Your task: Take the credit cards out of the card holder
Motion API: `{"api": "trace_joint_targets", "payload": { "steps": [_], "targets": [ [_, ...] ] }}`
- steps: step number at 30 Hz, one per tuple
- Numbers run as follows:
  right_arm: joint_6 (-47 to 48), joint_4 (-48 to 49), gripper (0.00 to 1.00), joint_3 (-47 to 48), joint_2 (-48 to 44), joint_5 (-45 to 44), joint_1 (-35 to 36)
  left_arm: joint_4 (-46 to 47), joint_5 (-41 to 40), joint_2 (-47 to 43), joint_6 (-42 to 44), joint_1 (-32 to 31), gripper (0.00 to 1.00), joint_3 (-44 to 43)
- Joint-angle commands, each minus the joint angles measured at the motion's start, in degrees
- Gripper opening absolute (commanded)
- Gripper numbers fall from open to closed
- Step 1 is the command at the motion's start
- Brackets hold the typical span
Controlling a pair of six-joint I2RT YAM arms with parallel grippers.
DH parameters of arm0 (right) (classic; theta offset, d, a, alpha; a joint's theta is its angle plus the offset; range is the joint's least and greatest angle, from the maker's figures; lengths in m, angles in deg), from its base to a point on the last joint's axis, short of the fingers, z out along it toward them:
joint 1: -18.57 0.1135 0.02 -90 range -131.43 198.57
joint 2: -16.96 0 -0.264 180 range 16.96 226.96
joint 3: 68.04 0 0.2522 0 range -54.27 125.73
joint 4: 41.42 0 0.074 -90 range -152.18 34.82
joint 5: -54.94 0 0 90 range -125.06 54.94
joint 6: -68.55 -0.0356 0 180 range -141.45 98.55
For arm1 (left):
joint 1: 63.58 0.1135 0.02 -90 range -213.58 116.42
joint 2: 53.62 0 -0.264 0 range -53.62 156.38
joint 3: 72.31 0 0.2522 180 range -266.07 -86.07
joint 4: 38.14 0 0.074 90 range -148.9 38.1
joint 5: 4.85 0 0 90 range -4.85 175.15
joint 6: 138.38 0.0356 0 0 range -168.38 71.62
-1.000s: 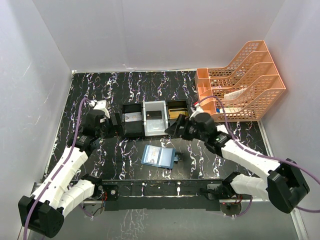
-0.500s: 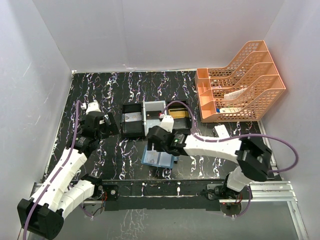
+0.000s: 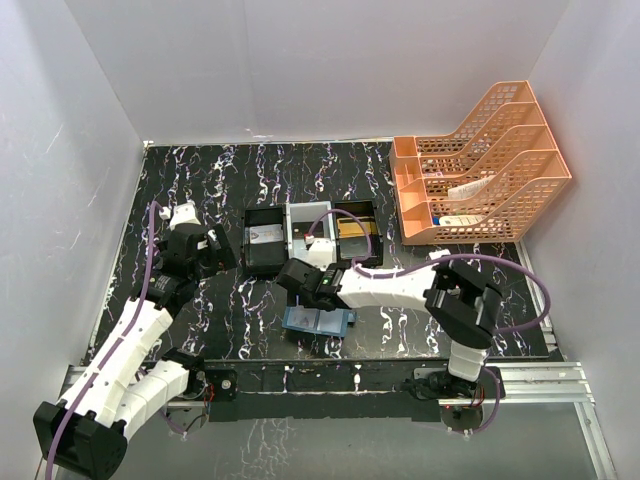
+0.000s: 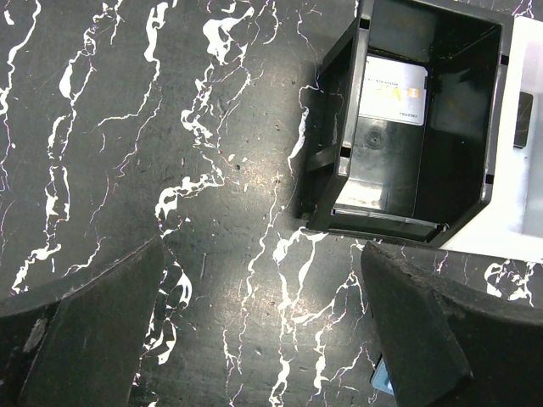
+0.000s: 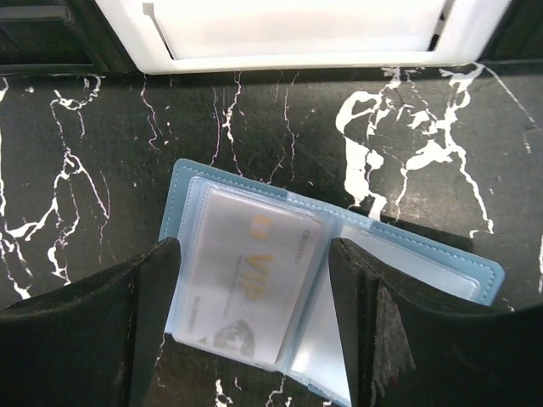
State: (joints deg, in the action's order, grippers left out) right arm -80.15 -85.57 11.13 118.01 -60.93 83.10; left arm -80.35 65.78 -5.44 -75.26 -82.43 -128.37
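Your right end effector point(image 5: 254, 246) hangs over the open card holder point(image 5: 407, 254), which lies flat on the surface point(image 3: 250, 170) low in the centre of the top view, just below the tray point(image 3: 265, 265). Its jaws stand well apart, one finger on each side of the holder's left half, and they grip nothing. You cannot tell whether the fingertips touch the holder. A silver-grey card point(image 5: 250, 288) marked VIP sits in the holder's left pocket, under clear plastic, right between those fingers. The right pocket looks clear, though its contents are hard to make out.

Your left end effector point(image 4: 263, 254) is spread fully wide and holds nothing. It hovers over bare surface at the left of the top view, just beside the tray's left black compartment. A pale card point(image 4: 393, 89) lies flat on that compartment's floor. A gold card point(image 3: 358, 228) lies in the tray's right compartment.
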Motion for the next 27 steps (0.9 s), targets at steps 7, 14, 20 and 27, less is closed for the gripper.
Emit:
{"api": "trace_joint_targets", "payload": {
  "steps": [7, 14, 20, 27],
  "targets": [
    [-0.33, -1.78, 0.64, 3.66, 5.33, -0.46, 0.07, -0.37, -0.63, -0.12, 0.24, 0.29, 0.99, -1.24],
    [0.01, -1.38, 0.52, 2.01, 5.71, 0.18, 0.07, -0.37, -0.14, 0.0, 0.33, 0.24, 0.99, -1.16],
    [1.58, 5.76, 0.42, -2.11, 1.95, 2.85, -0.06, 0.73, 4.16, 0.06, 1.1, 0.21, 0.99, -0.7],
    [1.67, 17.08, 0.42, -10.0, -3.14, 9.96, -2.39, 4.0, 16.1, 0.82, -2.99, 0.21, 0.97, 0.74]
  ]
}}
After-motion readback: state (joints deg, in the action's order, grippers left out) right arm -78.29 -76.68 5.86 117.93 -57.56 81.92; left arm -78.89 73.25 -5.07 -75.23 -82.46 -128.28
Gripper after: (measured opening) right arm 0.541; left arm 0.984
